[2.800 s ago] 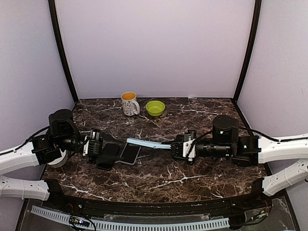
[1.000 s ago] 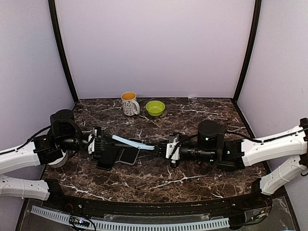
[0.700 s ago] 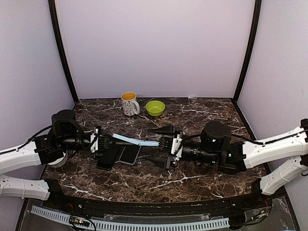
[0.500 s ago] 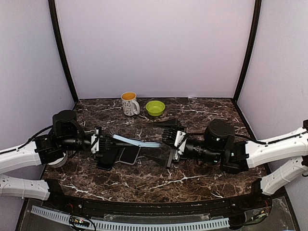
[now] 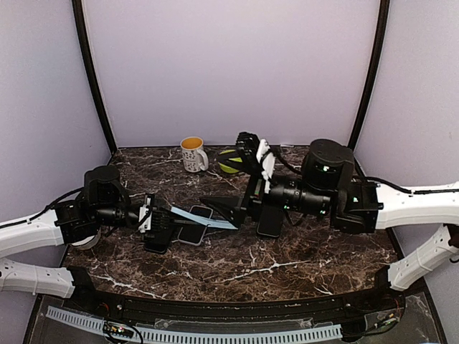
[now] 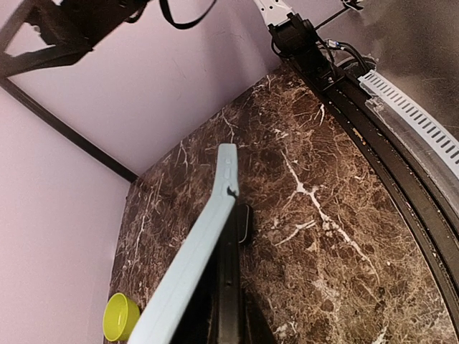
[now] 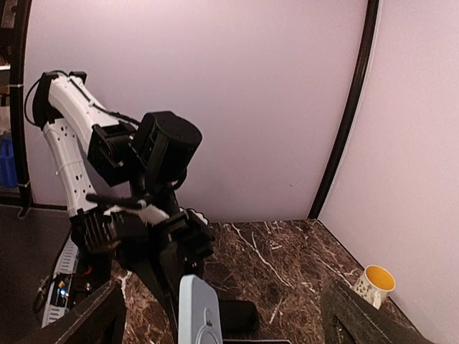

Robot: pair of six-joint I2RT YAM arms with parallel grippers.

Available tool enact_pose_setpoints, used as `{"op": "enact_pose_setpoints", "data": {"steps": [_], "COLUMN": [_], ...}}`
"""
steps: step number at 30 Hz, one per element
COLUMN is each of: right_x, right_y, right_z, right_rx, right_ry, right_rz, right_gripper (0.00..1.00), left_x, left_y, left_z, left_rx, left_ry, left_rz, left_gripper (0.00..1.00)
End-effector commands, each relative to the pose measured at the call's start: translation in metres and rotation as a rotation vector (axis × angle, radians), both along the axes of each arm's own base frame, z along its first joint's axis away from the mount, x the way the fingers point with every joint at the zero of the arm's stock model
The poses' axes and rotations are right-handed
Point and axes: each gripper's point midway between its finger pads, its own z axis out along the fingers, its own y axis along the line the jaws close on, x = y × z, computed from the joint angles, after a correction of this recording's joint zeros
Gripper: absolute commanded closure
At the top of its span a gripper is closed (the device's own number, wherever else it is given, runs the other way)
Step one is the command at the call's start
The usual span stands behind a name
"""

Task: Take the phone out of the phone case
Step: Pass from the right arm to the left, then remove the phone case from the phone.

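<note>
My left gripper (image 5: 163, 218) is shut on one end of the light blue phone case (image 5: 204, 217), which juts out to the right well above the table. In the left wrist view the case (image 6: 208, 236) shows edge-on. The black phone (image 5: 192, 233) lies flat on the marble beneath the case and is not inside it; one end of the phone (image 6: 244, 223) shows past the finger. My right gripper (image 5: 222, 172) hangs open and raised to the right of the case, holding nothing. From the right wrist, the case (image 7: 199, 312) and phone (image 7: 237, 315) sit between its spread fingers (image 7: 82, 319).
A spotted mug with an orange inside (image 5: 192, 153) and a green bowl (image 5: 228, 161) stand at the back of the marble table (image 5: 301, 265); the bowl is partly behind my right finger. Purple walls close in three sides.
My right gripper opened and let go of the case's end, then rose and turned. The left gripper keeps the case; the phone has stayed on the table.
</note>
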Motion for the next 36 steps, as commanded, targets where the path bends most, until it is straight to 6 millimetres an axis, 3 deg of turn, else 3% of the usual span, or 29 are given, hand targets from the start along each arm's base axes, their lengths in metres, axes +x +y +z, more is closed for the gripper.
{"op": "enact_pose_setpoints", "data": {"steps": [1, 10, 17, 36], "right_x": [0.009, -0.004, 0.009, 0.019], "right_y": [0.025, 0.05, 0.061, 0.083], "right_z": [0.0, -0.03, -0.056, -0.084], "right_rx": [-0.092, -0.254, -0.321, -0.379], "right_ry": [0.167, 0.268, 0.304, 0.363], "right_rz": [-0.014, 0.084, 0.023, -0.009], "right_gripper": [0.06, 0.1, 0.17, 0.35], "left_x": [-0.003, -0.008, -0.009, -0.008], "left_y": [-0.003, -0.005, -0.006, -0.006], "left_z": [0.022, 0.02, 0.019, 0.019], "left_rx": [-0.053, -0.042, -0.042, -0.038], "left_ry": [-0.052, -0.023, -0.013, -0.017], "left_rz": [-0.036, -0.065, -0.073, -0.066], "left_gripper": [1.0, 1.0, 1.0, 1.0]}}
